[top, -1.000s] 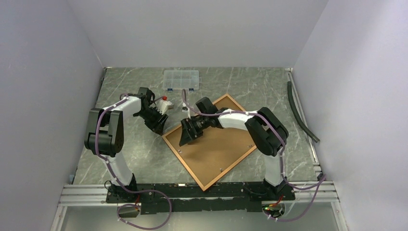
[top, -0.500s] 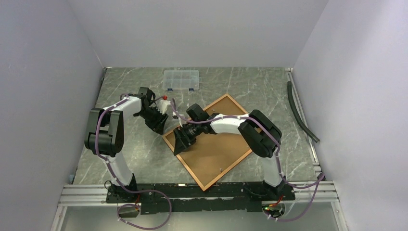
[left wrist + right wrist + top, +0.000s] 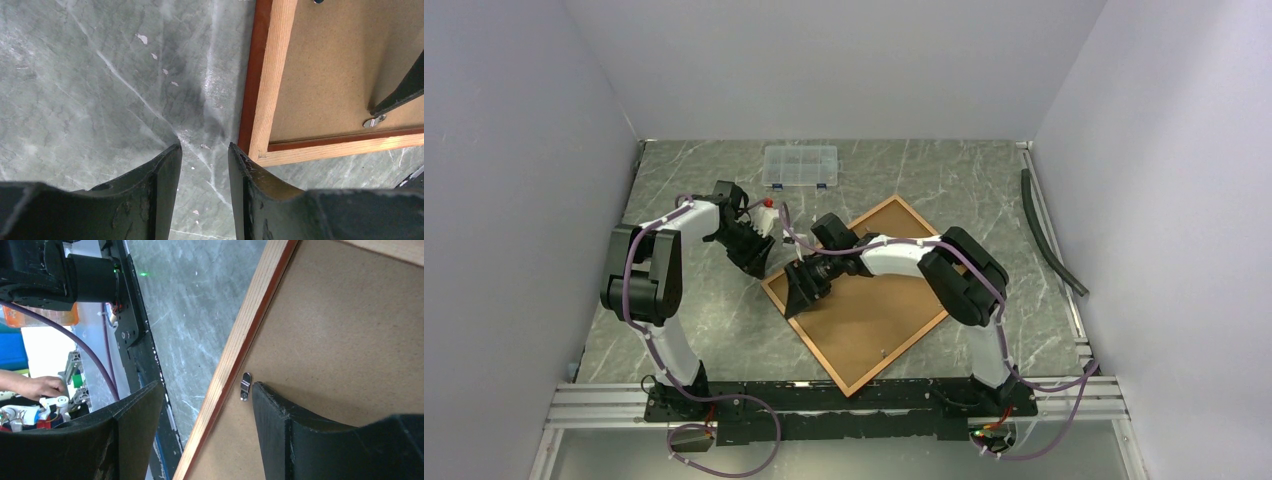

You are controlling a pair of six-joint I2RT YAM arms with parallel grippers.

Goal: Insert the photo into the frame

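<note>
The frame lies back up on the table, turned diamond-wise, with the brown backing board inside it. The photo is hidden. My right gripper is open at the frame's left corner. In the right wrist view it straddles the wooden frame edge: one finger rests on the board beside a small metal clip, the other hangs outside the edge. My left gripper is open over bare table just left of that corner. The left wrist view shows nothing between its fingers, with the frame corner close by.
A clear plastic compartment box stands at the back of the table. A small red-and-white part sits on the left wrist. A black hose runs along the right edge. A person's hand shows beyond the near rail.
My right gripper slid left over the backing board to the frame's left corner, and its jaws narrowed a little. The left gripper has hardly moved.
</note>
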